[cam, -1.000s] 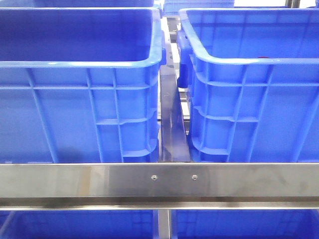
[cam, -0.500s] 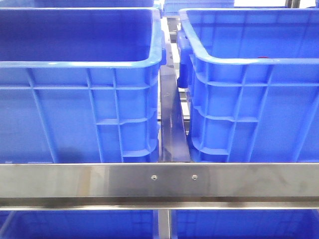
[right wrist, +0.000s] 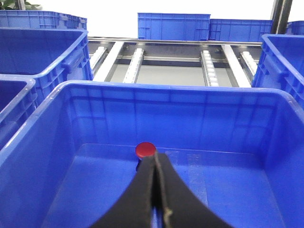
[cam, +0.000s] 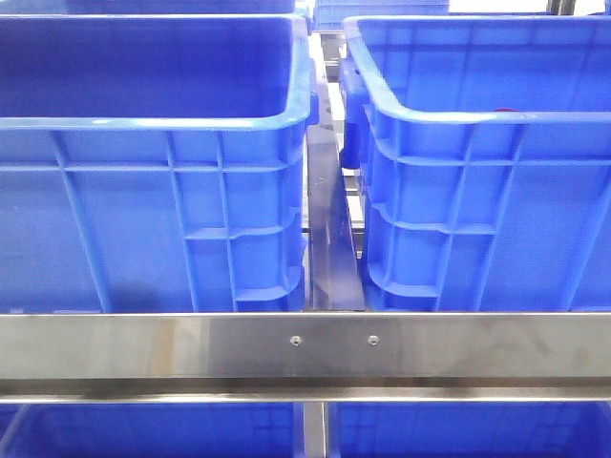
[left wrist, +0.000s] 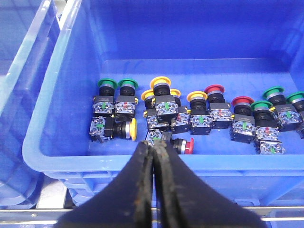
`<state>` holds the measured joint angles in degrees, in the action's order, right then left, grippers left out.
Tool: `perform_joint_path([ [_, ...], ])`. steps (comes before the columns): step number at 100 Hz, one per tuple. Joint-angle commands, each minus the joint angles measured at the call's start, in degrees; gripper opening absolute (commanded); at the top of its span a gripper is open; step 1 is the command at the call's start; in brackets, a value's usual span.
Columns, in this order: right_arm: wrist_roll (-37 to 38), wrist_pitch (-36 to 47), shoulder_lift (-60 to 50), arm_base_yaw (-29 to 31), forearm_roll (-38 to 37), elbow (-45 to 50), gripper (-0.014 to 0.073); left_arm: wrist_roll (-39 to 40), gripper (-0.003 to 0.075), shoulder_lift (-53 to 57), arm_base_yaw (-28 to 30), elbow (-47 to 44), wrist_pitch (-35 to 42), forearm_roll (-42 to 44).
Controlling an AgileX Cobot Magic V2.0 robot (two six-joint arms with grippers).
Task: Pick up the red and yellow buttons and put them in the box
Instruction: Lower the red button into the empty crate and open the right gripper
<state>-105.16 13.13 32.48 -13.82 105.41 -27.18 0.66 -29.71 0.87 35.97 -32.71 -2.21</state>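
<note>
In the left wrist view a blue crate holds several push buttons with red, yellow and green tops. One red button and one yellow button lie on their sides. My left gripper is shut and empty above the crate's near rim. In the right wrist view the box holds a single red button. My right gripper is shut and empty, its tips right beside that button. The front view shows the box at the right, and neither gripper.
A matching blue crate with a darker inside stands left of the box, with a narrow gap between them. A steel rail crosses in front. More blue crates and roller tracks lie beyond the box.
</note>
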Motion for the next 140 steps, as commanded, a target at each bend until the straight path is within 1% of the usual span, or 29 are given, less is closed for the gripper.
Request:
perform_joint_path([
  [1, -0.8, -1.9, -0.2, 0.0, 4.4, -1.6, -0.0068, 0.0, -0.0011, -0.1, 0.0, 1.5, 4.6, -0.4],
  [8, -0.8, -1.9, -0.2, 0.0, 4.4, -1.6, -0.0068, 0.0, 0.0036, -0.1, 0.0, 1.5, 4.6, -0.4],
  [15, -0.8, -2.0, -0.2, 0.0, 4.4, -1.6, -0.0068, 0.0, 0.0132, -0.1, 0.0, 1.5, 4.6, -0.4],
  [20, -0.8, -2.0, -0.2, 0.0, 4.4, -1.6, -0.0068, 0.0, 0.024, -0.1, 0.0, 1.5, 4.6, -0.4],
  [22, -0.8, -2.0, -0.2, 0.0, 4.4, -1.6, -0.0068, 0.0, 0.0271, -0.1, 0.0, 1.5, 4.6, -0.4],
  [27, -0.8, -2.0, -0.2, 0.0, 4.4, -1.6, -0.0068, 0.0, 0.04, -0.1, 0.0, 1.5, 4.6, -0.4],
  [29, -0.8, -2.0, -0.2, 0.0, 4.4, -1.6, -0.0068, 0.0, 0.0431, -0.1, 0.0, 1.5, 4.6, -0.4],
  [32, -0.8, -2.0, -0.2, 0.0, 4.4, -1.6, -0.0068, 0.0, 0.0501, -0.1, 0.0, 1.5, 4.6, -0.4],
  [37, -0.8, -2.0, -0.2, 0.0, 4.4, -1.6, -0.0068, 0.0, 0.0569, -0.1, 0.0, 1.5, 4.6, -0.4],
  [41, -0.8, -2.0, -0.2, 0.0, 4.4, -1.6, -0.0068, 0.0, 0.0595, -0.1, 0.0, 1.5, 4.6, -0.4],
  [56, -0.8, -2.0, -0.2, 0.0, 4.4, -1.6, -0.0068, 0.0, 0.0588, -0.2, 0.0, 1.5, 5.5, -0.4],
  [69, -0.8, -2.0, -0.2, 0.0, 4.4, -1.6, -0.0068, 0.0, 0.0588, -3.7, 0.0, 4.8, 3.9, -0.6],
  [78, -0.8, -2.0, -0.2, 0.0, 4.4, -1.6, -0.0068, 0.0, 0.0588, -8.5, 0.0, 8.4, 1.6, -0.8],
  [88, -0.8, -2.0, -0.2, 0.0, 4.4, -1.6, -0.0068, 0.0, 0.0588, -15.3, 0.0, 12.4, -0.5, -3.0],
  [101, -0.8, -2.0, -0.2, 0.0, 4.4, -1.6, -0.0068, -0.2, 0.0588, -23.5, 0.0, 16.9, -0.6, -3.6],
  [112, -0.8, -2.0, -0.2, 0.0, 4.4, -1.6, -0.0068, -1.7, 0.0588, -31.1, -0.1, 20.8, -0.8, -3.6],
  [140, -0.8, -2.1, -0.2, 0.0, 4.4, -1.6, -0.0068, -2.8, 0.0588, -47.6, -3.9, 29.0, 0.7, -3.3],
])
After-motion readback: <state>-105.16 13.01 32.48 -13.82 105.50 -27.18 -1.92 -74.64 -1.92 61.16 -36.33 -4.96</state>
